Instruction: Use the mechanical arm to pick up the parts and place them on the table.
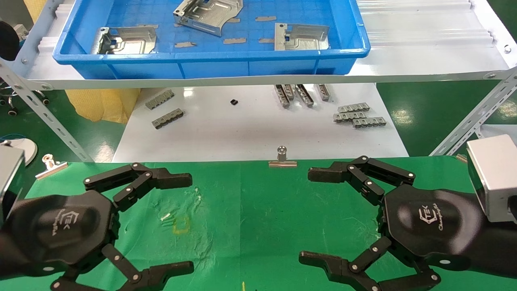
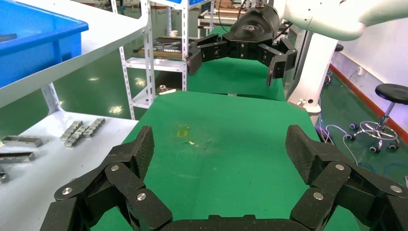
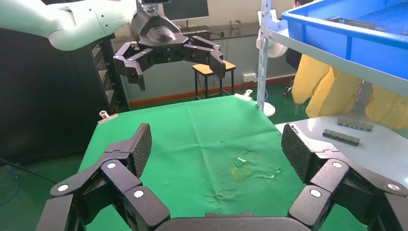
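Three silvery sheet-metal parts lie in the blue bin (image 1: 210, 56) on the shelf: one at the left (image 1: 125, 40), one tilted at the back middle (image 1: 208, 15), one at the right (image 1: 301, 37). The green cloth table (image 1: 258, 210) with a small yellow mark (image 1: 181, 226) lies in front of me. My left gripper (image 1: 185, 222) hovers open and empty over the cloth's left side. My right gripper (image 1: 313, 216) hovers open and empty over its right side. Each wrist view shows its own open fingers (image 2: 139, 149) (image 3: 137, 147) and the other gripper (image 2: 235, 60) (image 3: 175, 55) farther off.
Small grey notched strips (image 1: 165, 109) (image 1: 357, 114) and upright ones (image 1: 301, 93) lie on the white tabletop (image 1: 250, 133) under the shelf. A binder clip (image 1: 282, 159) holds the cloth's far edge, another (image 1: 50, 165) at the far left. Slanted shelf struts (image 1: 44, 113) (image 1: 476, 117) flank the tabletop.
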